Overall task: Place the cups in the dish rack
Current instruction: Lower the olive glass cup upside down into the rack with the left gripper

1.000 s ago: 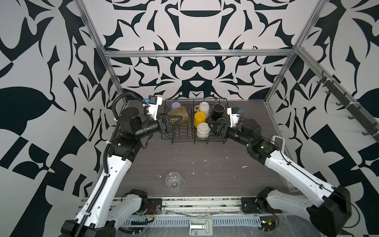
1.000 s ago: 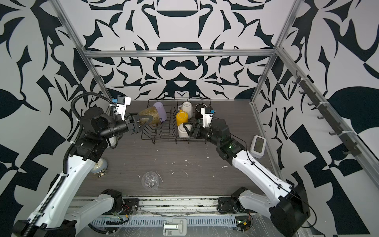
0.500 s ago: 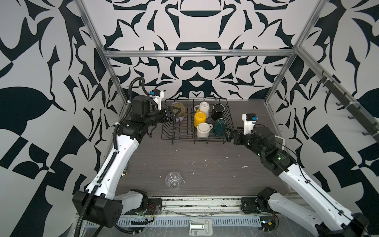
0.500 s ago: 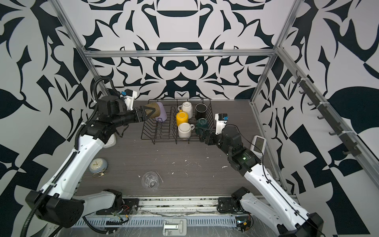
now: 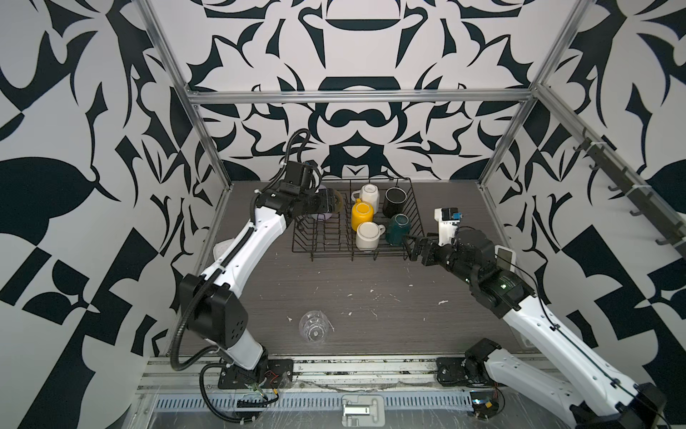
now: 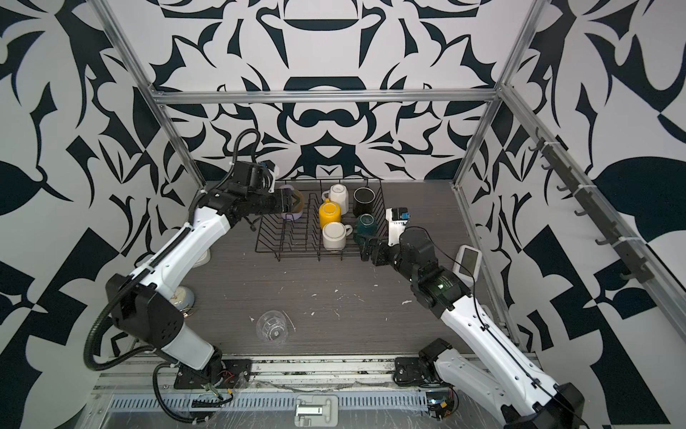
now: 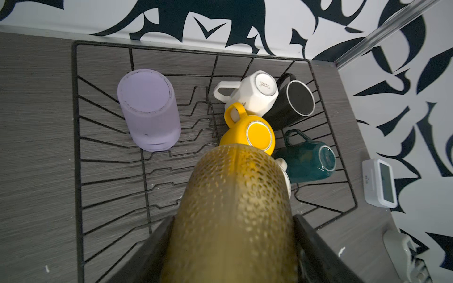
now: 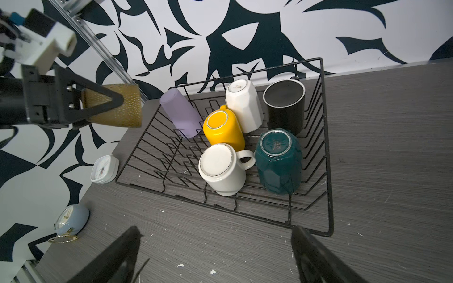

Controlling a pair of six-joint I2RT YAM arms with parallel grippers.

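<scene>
Backdrop: black-and-white swirly patterned walls [image 5: 352, 122] all round, pretty loud.
Tabletop: grey wood-grain tabletop [image 5: 371, 286], speckled with white flecks.
Rack: black wire dish rack [image 5: 319, 237] sits at the far side, around the middle.
Left pincer: left pincer [image 5: 326, 202] is clamped round the amber dimpled glass [image 8: 132, 107], jaws partly spread to fit it, one finger on each side.
Amber glass: held on its side in the air over the rack's far left end, near the lilac frosted tumbler [image 7: 149, 110] and clear of the wires.
Right pincer: right pincer [image 8: 215, 231] is spread wide with nothing in it. It's hovering well up just off the rack's near right corner.
In the rack: the tumbler is bottom-up and leaning at the far left. The yellow mug [image 7: 247, 132], faceted white mug [image 7: 255, 95], black mug [image 7: 291, 103], dark teal mug [image 7: 308, 159] and plain off-white mug [image 8: 220, 169] crowd the right half, all bottoms-up, packed close.
Clear glass: clear drinking glass [image 5: 314, 327] is out on the tabletop near the front edge, well apart from the rack. Can't tell if it's upright or tipped.
Edges: small white square clock [image 8: 104, 169] and pale blue alarm clock [image 8: 71, 219] by the left wall, white digital display gadget [image 7: 380, 183] by the right wall.
</scene>
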